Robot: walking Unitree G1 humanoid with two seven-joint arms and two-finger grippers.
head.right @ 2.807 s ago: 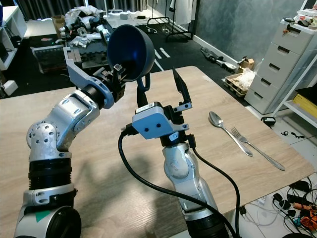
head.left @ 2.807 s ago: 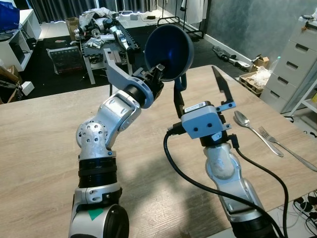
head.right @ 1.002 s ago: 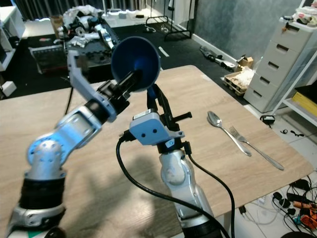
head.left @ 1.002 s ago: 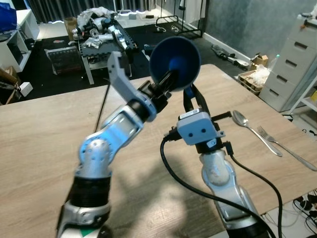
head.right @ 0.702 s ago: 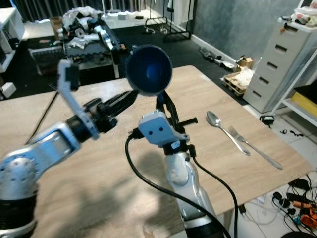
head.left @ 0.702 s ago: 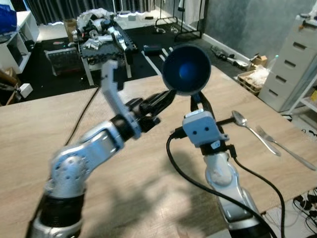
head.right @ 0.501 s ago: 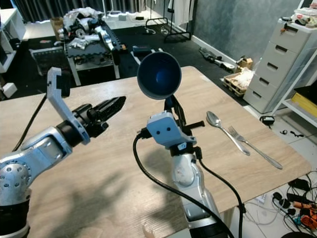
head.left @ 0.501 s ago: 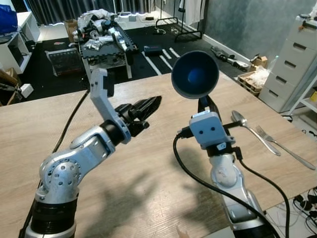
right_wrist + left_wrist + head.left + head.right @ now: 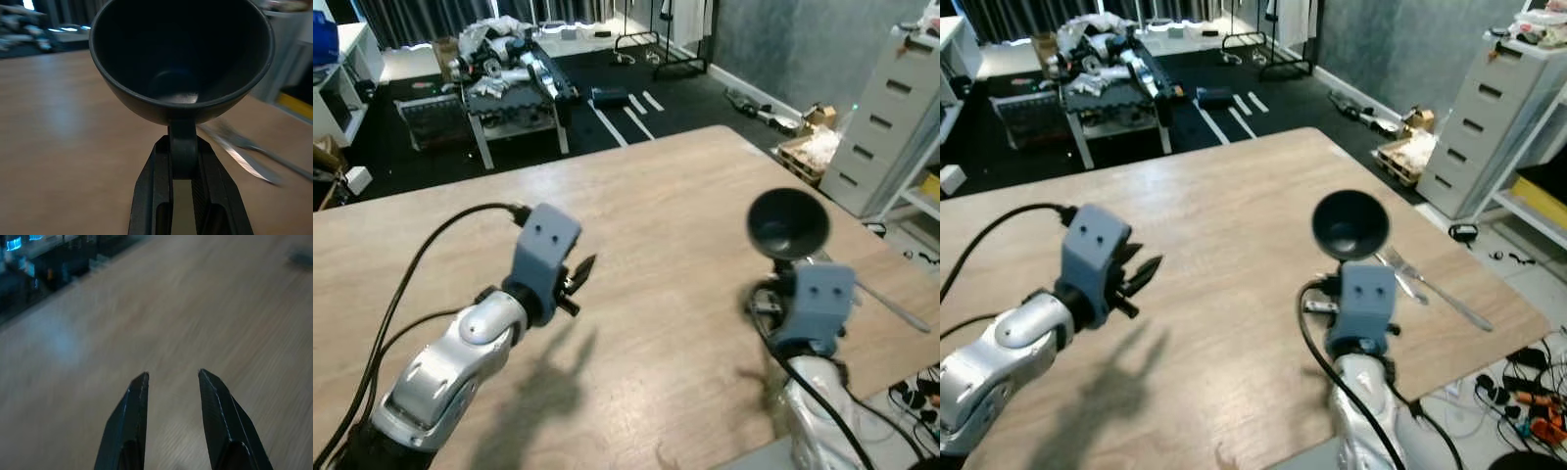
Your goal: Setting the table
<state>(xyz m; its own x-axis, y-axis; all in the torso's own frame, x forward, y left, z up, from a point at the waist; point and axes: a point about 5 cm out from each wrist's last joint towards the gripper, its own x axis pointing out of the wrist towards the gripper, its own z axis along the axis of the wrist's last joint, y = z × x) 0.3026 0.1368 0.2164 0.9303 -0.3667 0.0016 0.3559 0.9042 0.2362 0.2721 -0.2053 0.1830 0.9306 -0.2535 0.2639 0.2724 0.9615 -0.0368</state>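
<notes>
A dark blue bowl (image 9: 788, 223) is held above the right part of the wooden table (image 9: 656, 186), tilted with its opening towards me. My right gripper (image 9: 183, 143) is shut on the bowl's handle, one finger on each side of it. A spoon (image 9: 1395, 261) and a fork (image 9: 1442, 291) lie on the table just right of the bowl, partly hidden behind it. My left gripper (image 9: 579, 274) hovers low over the middle left of the table, its fingers (image 9: 134, 401) open with nothing between them.
The table's right edge is close beyond the cutlery. A white drawer unit (image 9: 891, 108) stands to the right. A low table piled with clutter (image 9: 504, 73) stands on the dark floor behind. Cables (image 9: 1528, 401) lie on the floor at the lower right.
The bowl passed from the left gripper to the right one. Since half a second ago both arms have dropped: the right carried the bowl down and right towards the cutlery, the left drew back empty.
</notes>
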